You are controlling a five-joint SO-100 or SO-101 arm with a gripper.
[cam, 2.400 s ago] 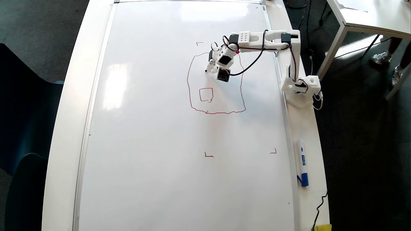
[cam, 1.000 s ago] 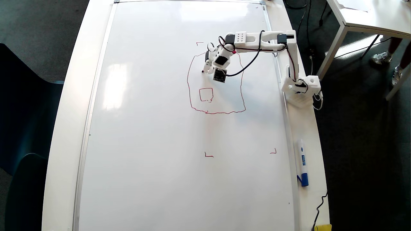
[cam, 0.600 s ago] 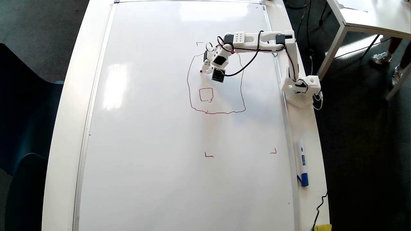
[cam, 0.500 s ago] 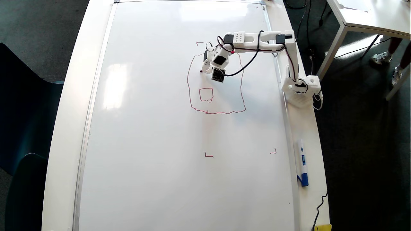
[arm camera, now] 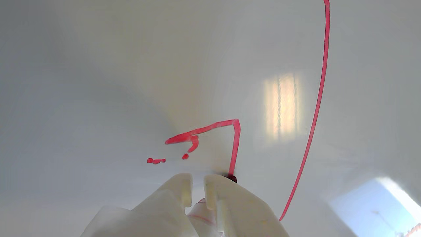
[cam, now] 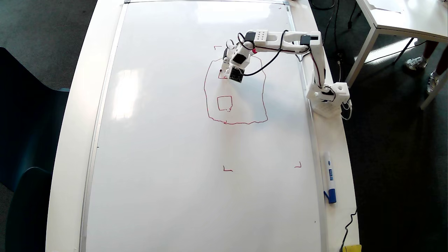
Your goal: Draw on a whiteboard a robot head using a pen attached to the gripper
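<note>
White surface (cam: 70, 140) carries your whiteboard (cam: 168, 175); tool (arm camera: 197, 184) clamps pen (arm camera: 204, 210), tip on robot head (cam: 206, 91) outline.

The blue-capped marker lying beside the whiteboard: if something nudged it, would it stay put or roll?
The blue-capped marker looks round-barrelled and lies loose on the bare table edge, so it would probably roll sideways. Being slim plastic, it is likely light and stiff. The whiteboard's frame beside it might stop it on that side.
</note>
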